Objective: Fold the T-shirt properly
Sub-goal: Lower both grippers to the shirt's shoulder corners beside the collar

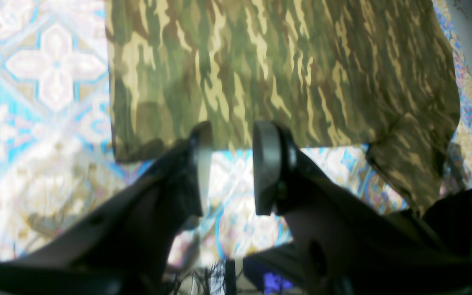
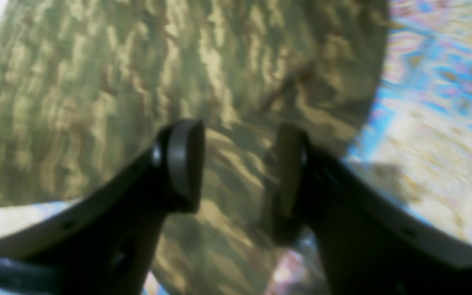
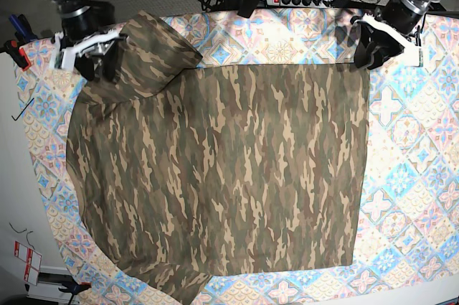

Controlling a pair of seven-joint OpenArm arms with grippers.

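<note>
T-shirt (image 3: 222,176) between open end effectors (image 3: 369,50)

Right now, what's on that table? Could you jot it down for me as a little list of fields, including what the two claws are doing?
Garment: camouflage T-shirt, spread mostly flat
Surface: patterned tablecloth
Sleeve: one sleeve bunched upward at the base view's top left
Left gripper: open, nothing between the pads, at the shirt's straight edge
Right gripper: open, above the cloth near the sleeve, not pinching it
Fold status: no tidy fold visible yet
</note>
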